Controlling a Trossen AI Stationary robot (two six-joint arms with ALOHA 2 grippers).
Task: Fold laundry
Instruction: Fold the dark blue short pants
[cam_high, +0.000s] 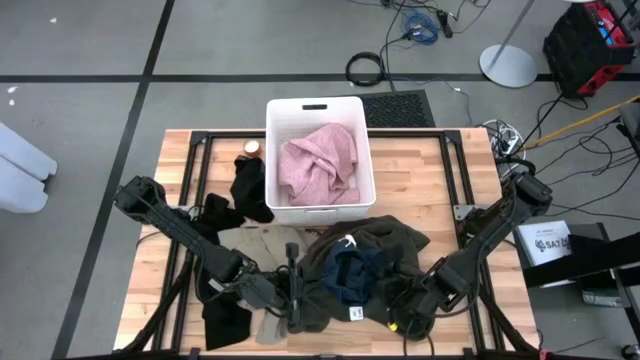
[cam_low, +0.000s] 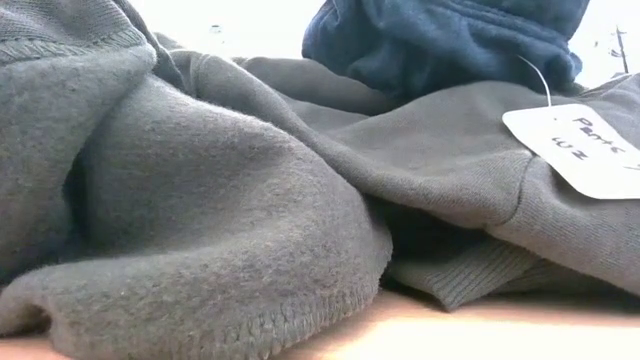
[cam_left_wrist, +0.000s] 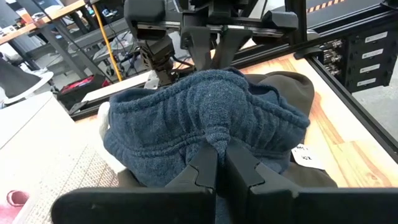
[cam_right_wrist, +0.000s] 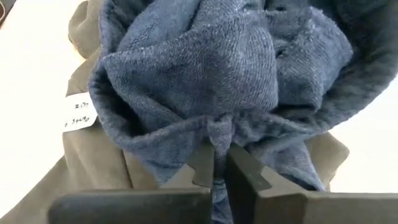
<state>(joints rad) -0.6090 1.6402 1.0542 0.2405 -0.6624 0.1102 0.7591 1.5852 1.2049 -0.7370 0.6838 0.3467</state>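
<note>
A navy blue garment (cam_high: 350, 272) lies bunched on top of a large dark olive-grey garment (cam_high: 385, 240) at the table's near middle. My left gripper (cam_high: 318, 285) is shut on the navy garment's left side. My right gripper (cam_high: 388, 297) is shut on its right side. In the low view the olive-grey garment (cam_low: 250, 200) fills the picture with the navy one (cam_low: 440, 45) resting on it. A pale pink garment (cam_high: 320, 165) lies in the white bin (cam_high: 275, 150). A beige-tan garment (cam_high: 262, 242) lies flat on the table, and black garments (cam_high: 250, 190) lie left of the bin. My left gripper pinches a gathered bunch of the navy garment's ribbed edge (cam_left_wrist: 214, 134) between its two fingers, coming about level from the table's left. The cloth rises in a slack mound beyond the fingers and rests on the olive-grey garment. My right gripper pinches a puckered fold of the navy garment (cam_right_wrist: 219, 127) between its two fingers, coming from the table's right. Several layers are gathered at the fingers. The cloth bulges slack beyond them and rests on the olive-grey garment (cam_right_wrist: 93, 155).
A white paper tag (cam_low: 580, 150) hangs from the navy garment near the table's front edge. A small round object (cam_high: 251, 148) lies left of the bin. Another black garment (cam_high: 225, 320) lies at the near left. Bare wood shows at the far right (cam_high: 440, 180).
</note>
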